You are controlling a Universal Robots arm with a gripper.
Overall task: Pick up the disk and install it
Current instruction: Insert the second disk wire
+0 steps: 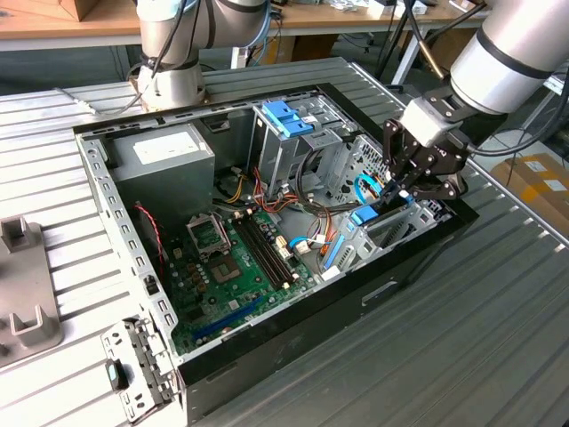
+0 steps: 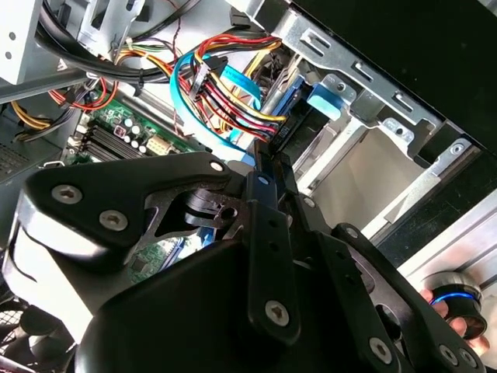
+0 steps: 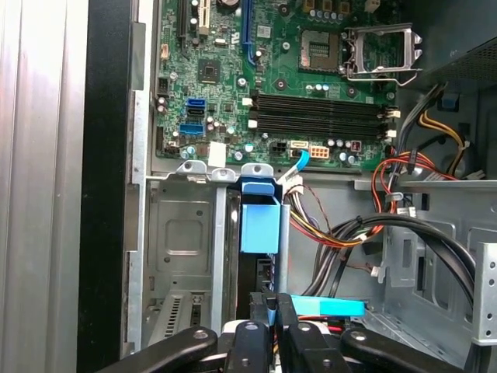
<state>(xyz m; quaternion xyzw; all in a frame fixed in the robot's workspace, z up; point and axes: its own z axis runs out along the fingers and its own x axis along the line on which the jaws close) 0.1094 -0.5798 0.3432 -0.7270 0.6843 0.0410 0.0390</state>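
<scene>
The disk (image 3: 247, 268) stands on edge in a narrow metal bay at the front of the open computer case (image 1: 98, 178). Its light-blue carrier (image 3: 258, 214) faces the motherboard. In the exterior view the carrier's blue end (image 1: 364, 216) shows low in the case on that view's right. My gripper (image 1: 392, 190) hangs right over that bay. Both wrist views show its black fingers pressed together at the disk's cable end, gripper (image 3: 272, 305), gripper (image 2: 262, 155). Whether they touch the disk I cannot tell.
A bundle of coloured cables (image 2: 225, 101) and a light-blue cable (image 3: 330, 308) run close beside the fingers. The motherboard (image 1: 236, 258), a grey power-supply box (image 1: 164, 156) and a drive cage with a blue bracket (image 1: 278, 120) occupy the case. Another arm's base (image 1: 169, 62) stands behind it.
</scene>
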